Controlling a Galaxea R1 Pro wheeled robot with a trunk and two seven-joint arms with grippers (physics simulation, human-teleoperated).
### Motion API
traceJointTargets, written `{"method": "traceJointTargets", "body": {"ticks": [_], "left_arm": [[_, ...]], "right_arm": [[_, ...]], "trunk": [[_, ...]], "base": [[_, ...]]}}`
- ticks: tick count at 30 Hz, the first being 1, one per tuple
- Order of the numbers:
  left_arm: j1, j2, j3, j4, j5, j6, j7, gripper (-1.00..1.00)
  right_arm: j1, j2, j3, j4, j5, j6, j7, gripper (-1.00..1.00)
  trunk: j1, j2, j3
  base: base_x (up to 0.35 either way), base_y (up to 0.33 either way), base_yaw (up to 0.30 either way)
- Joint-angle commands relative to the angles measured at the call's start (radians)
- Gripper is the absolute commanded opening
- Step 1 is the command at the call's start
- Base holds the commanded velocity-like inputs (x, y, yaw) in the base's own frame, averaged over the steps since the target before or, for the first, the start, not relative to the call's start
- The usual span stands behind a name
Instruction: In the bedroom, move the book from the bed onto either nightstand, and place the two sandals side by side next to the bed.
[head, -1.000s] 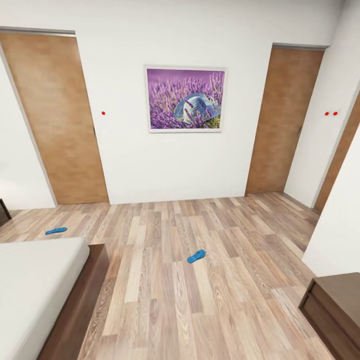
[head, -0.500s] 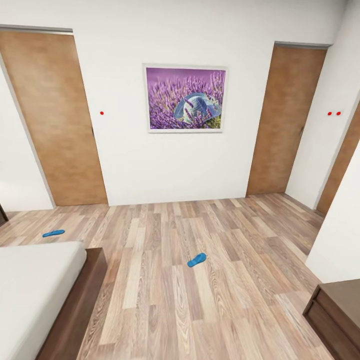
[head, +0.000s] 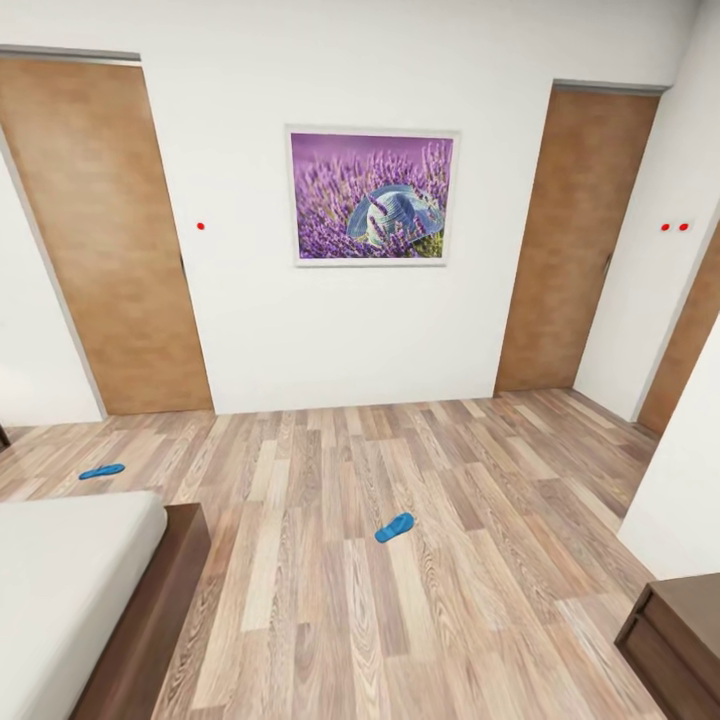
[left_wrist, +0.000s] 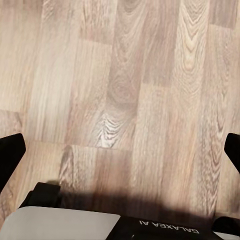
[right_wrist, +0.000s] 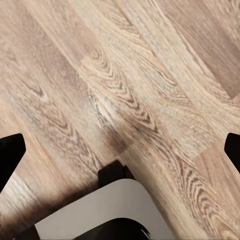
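Camera has crept forward: bright blue flip-flop sandal (head: 394, 527) mid-floor sits lower centre, its twin (head: 102, 471) left, beside the grey-mattressed wooden bed (head: 70, 580). Both grippers (left_wrist: 120, 150) (right_wrist: 120, 150) hang spread, empty; fetching remains.

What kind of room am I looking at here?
Most likely a bedroom. A bed with a light mattress and dark wooden frame sits at one side, two blue sandals lie on the wood-plank floor, and a framed lavender picture hangs between two wooden doors.
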Motion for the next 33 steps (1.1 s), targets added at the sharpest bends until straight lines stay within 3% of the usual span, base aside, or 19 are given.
{"method": "traceJointTargets", "body": {"ticks": [1,33], "left_arm": [[0.0,-0.001,0.006,-0.001,0.009,0.004,-0.006,1.0],[0.0,-0.002,0.001,0.002,0.009,0.004,-0.006,1.0]], "right_arm": [[0.0,0.0,0.001,0.003,-0.011,-0.004,-0.001,1.0],[0.0,0.001,0.006,0.007,-0.01,-0.004,-0.001,1.0]], "trunk": [[0.0,0.0,-0.001],[0.0,0.0,-0.001]], "base": [[0.129,0.0,0.0],[0.129,0.0,0.0]]}}
